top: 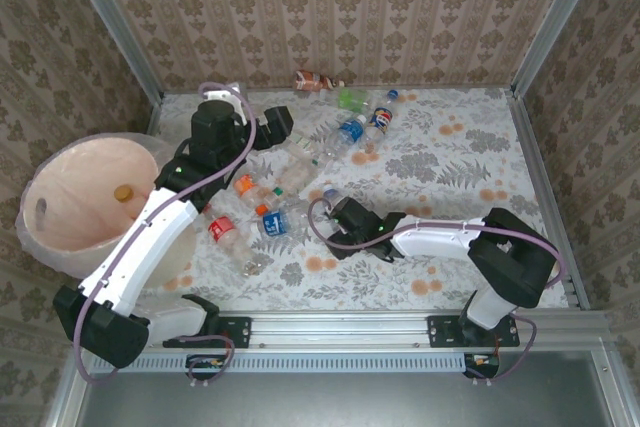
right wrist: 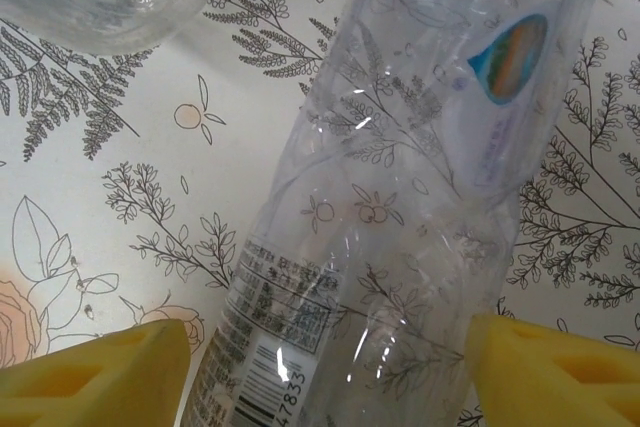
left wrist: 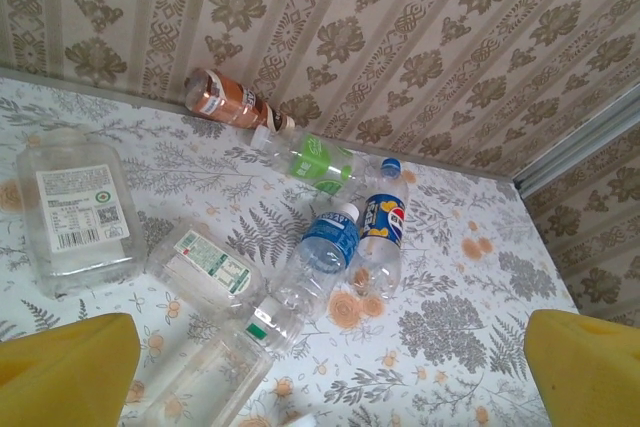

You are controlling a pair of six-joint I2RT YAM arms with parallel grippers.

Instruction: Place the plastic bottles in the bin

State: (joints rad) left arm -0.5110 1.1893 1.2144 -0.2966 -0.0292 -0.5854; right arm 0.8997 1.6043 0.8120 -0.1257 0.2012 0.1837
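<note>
A pale tablecloth (top: pixel 450 162) printed with grey ferns and orange blossoms lies flat, and beige damask wallpaper (top: pixel 330 7) rises at its back and sides. Slanting aluminium posts (top: pixel 555 22) stand in the two far corners. A metal rail (top: pixel 340 330) runs along the near edge, with a grey panel (top: pixel 340 397) just beyond it.

Bottle (right wrist: pixel 380 197): clear, glossy, creased plastic. Pads (right wrist: pixel 95 377): matt yellow foam. Table (top: pixel 450 167): smooth printed covering. Bin (top: pixel 70 177): matt plastic; liner (top: pixel 27 244) glossy clear film. Rail (top: pixel 350 321): brushed metal.

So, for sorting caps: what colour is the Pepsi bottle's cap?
Blue cap, best in left wrist view.
</note>
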